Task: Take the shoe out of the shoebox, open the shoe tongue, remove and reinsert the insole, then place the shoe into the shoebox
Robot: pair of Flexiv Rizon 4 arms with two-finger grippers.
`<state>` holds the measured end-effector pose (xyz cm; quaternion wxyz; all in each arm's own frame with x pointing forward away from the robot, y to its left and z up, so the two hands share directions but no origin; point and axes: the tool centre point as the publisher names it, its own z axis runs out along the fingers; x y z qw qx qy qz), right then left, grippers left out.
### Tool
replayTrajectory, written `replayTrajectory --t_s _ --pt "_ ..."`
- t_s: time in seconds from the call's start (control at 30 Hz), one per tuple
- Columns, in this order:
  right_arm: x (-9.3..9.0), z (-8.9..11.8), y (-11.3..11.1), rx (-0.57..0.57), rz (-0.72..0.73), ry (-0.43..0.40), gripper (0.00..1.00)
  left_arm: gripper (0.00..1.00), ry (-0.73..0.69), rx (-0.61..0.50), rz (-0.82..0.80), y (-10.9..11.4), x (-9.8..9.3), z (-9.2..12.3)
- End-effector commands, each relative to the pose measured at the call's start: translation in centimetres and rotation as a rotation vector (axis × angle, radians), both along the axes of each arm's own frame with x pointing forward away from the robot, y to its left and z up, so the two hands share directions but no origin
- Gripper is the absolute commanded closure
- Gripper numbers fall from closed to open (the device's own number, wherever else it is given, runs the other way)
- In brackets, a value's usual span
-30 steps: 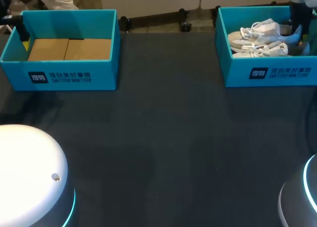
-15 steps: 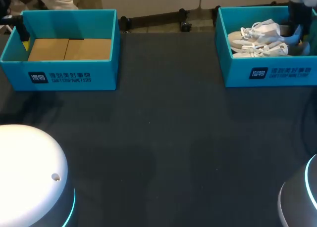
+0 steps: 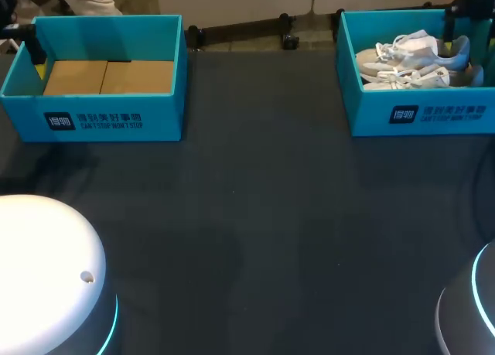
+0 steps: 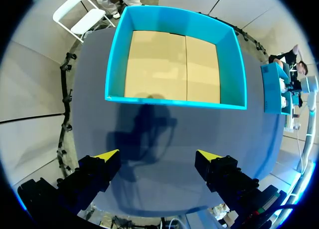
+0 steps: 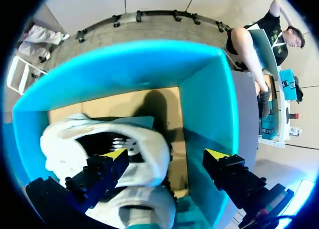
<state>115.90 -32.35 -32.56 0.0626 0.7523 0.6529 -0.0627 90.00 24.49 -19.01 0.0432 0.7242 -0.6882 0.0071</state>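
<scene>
Up at two o'clock on the dark table (image 3: 263, 216) sits the teal shoebox (image 3: 421, 115), with two white shoes lying side by side inside it. The right gripper (image 5: 166, 154) is down in that box, fingers spread wide and clamping nothing. One yellow tip hangs over the collar of the farther shoe and the other is beside the box's teal wall (image 5: 149, 64). Whether that tip touches the shoe, I cannot tell.

Over at ten o'clock stands a second teal box (image 3: 100, 119), with only its cardboard floor showing. The left gripper (image 4: 158, 155) hovers above bare table just short of that box (image 4: 230, 64), fingers wide apart and holding nothing.

Each box's front wall carries a dark square logo (image 3: 58, 121) with a line of dark print beside it.
</scene>
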Motion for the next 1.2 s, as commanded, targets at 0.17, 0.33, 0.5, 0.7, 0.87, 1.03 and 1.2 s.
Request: replayTrajectory --t_s 0.17,0.33,0.5,0.7,0.87,1.03,1.2 --pt "-4.3 7.1 2.9 0.087 0.032 -0.026 0.00 0.00 0.002 0.003 0.000 0.0 0.0 0.0" --pt "-7.1 10.2 5.2 0.117 0.050 -0.029 0.00 0.00 0.002 0.003 0.000 0.0 0.0 0.0" --pt "-10.5 12.5 7.0 0.145 0.048 -0.081 0.00 0.00 0.002 0.003 0.000 0.0 0.0 0.0" --pt "-13.5 13.6 8.7 0.164 0.059 -0.100 0.00 0.00 0.002 0.003 0.000 0.0 0.0 0.0" --pt "-15.4 13.8 9.8 0.160 0.071 -0.113 0.00 0.00 0.002 0.003 0.000 0.0 0.0 0.0" --pt "-17.1 13.9 10.4 0.179 0.071 -0.126 0.00 0.00 0.002 0.003 0.000 0.0 0.0 0.0" --pt "-18.3 13.7 10.8 0.194 0.067 -0.095 0.00 0.00 0.002 0.003 0.000 0.0 0.0 0.0"
